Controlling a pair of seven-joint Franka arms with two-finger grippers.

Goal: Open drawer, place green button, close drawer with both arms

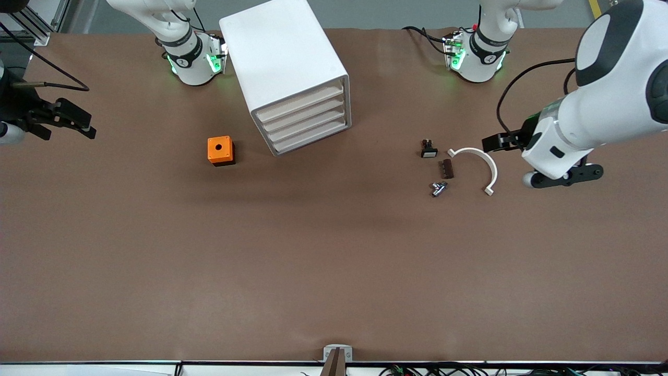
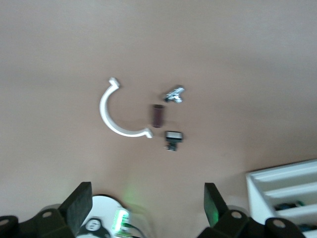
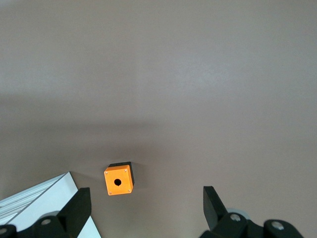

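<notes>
Both tools hang released — left tool (image 2: 145, 206) over table, right tool (image 3: 146, 208) well away from orange box (image 3: 118, 181).

Matt brown desk (image 1: 313, 250), smooth white plastic-looking cabinet (image 1: 282, 47), glossy orange box (image 1: 219, 149), shiny metal-looking part (image 1: 438, 188), white plastic-looking curved piece (image 1: 482, 159).

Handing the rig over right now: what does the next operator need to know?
Left gripper: open, empty, over the table by the white arc.
Right gripper: open, empty, over its own end of the table, apart from the orange box.
Drawer: lowest in the cabinet, shut.
Button: apparently the small part on the table beside the arc, untouched.
Done: nothing yet.
Left: open drawer, place button, close drawer.
</notes>
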